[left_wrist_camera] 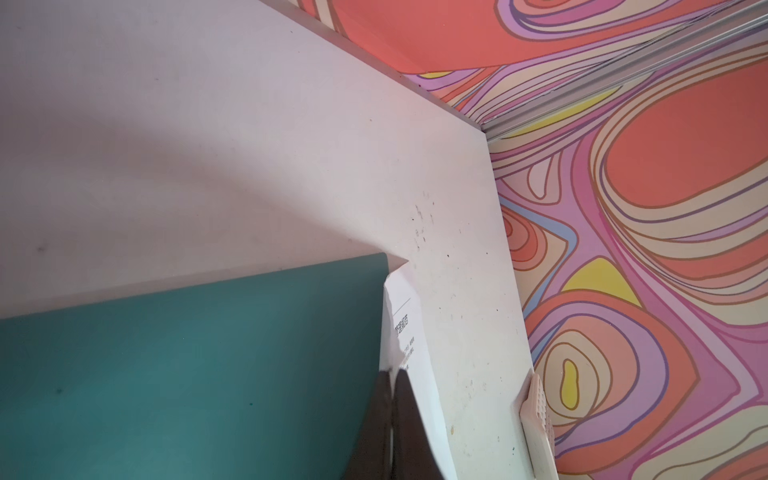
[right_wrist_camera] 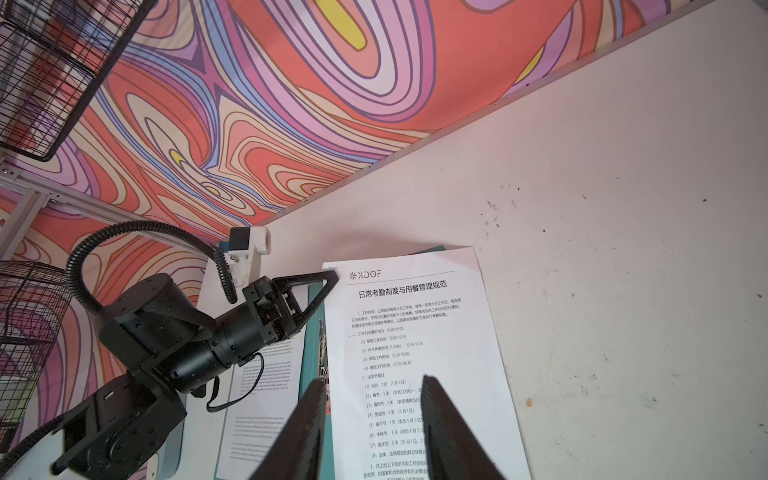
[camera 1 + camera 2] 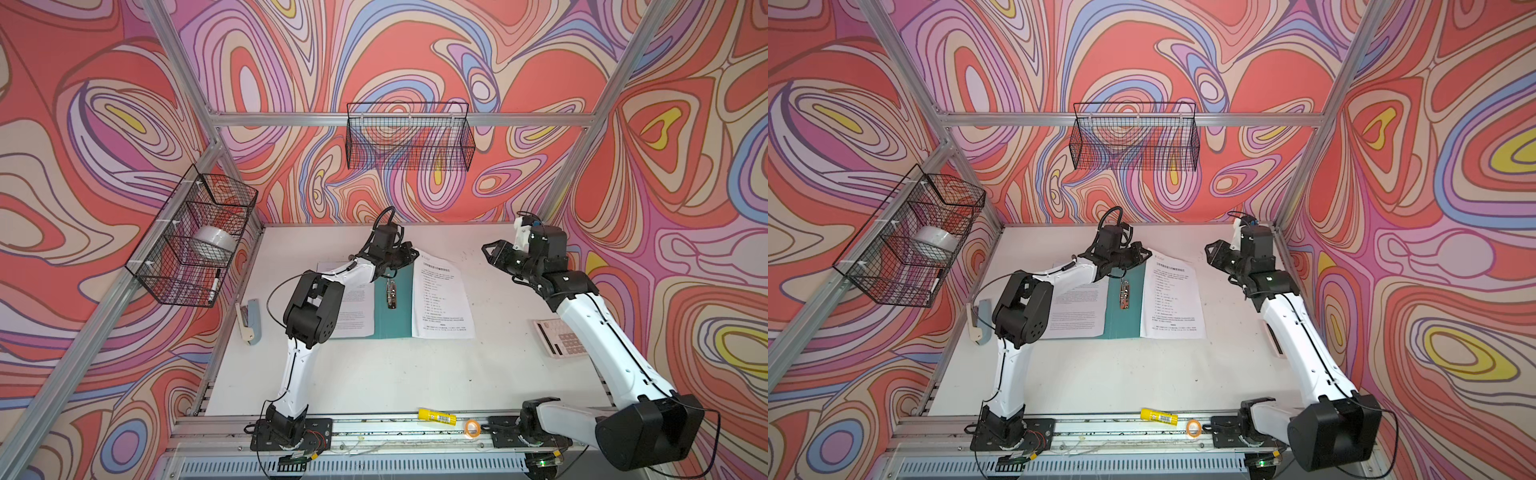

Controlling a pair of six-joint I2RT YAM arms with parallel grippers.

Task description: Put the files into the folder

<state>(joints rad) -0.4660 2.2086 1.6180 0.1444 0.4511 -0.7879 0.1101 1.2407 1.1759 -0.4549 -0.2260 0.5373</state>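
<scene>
The folder [image 3: 395, 322] lies open at centre frame. The left gripper [image 1: 392, 374] is clenched on the upper left corner of the sheet [image 3: 442, 299] covering its right half. The right gripper [image 2: 372, 380] hovers, jaws partly spread, holding nothing.

Both top views are bright and evenly diffuse, with only soft arm shadows on the worktop [image 3: 395, 374]. Wide-angle stretch at the edges makes the frame posts [image 3: 614, 83] splay outward.

Left wrist: a broad soft shadow crosses the worktop beyond the folder [image 1: 187, 374], and the left gripper [image 1: 392, 372] is out of focus.

Right wrist: the printed sheet [image 2: 415, 332] on the folder reads sharp, and the right gripper [image 2: 374, 380] is blurred.
</scene>
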